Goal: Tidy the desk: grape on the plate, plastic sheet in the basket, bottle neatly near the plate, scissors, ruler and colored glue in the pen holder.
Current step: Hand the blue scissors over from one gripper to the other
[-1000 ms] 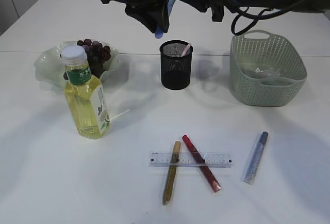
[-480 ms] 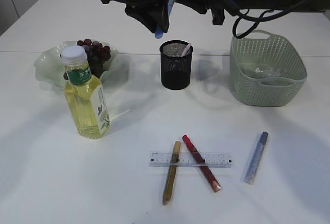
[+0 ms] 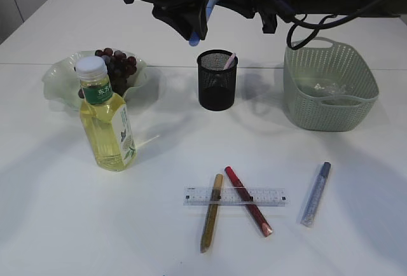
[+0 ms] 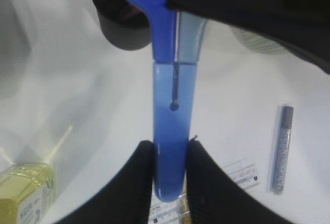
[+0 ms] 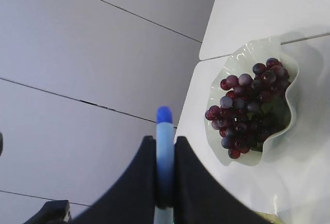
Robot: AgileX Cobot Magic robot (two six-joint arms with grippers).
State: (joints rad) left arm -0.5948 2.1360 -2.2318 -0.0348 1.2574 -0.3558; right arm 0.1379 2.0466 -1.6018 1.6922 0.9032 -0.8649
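Note:
The blue-handled scissors (image 3: 198, 34) hang in the air just above and left of the black mesh pen holder (image 3: 217, 80). My left gripper (image 4: 170, 170) is shut on their blue body (image 4: 172, 121). My right gripper (image 5: 165, 175) is shut on the same scissors (image 5: 165, 131) from the other side. A pink-handled pair (image 3: 229, 60) stands in the pen holder. The clear ruler (image 3: 273, 196) lies in front, with gold glue (image 3: 211, 212) and red glue (image 3: 248, 201) across it and silver-blue glue (image 3: 316, 193) to the right. The grape (image 3: 117, 66) rests on the plate (image 3: 60, 79), behind the bottle (image 3: 105, 120). The plastic sheet (image 3: 324, 89) lies in the basket (image 3: 329, 110).
Both black arms crowd the top of the exterior view, above the pen holder and the basket. The white desk (image 3: 51, 212) runs wide in front and at the left. Its back edge lies beyond the plate.
My right gripper's jaws have closed onto the blue scissors. The left gripper has kept its hold, and the scissors have barely moved.

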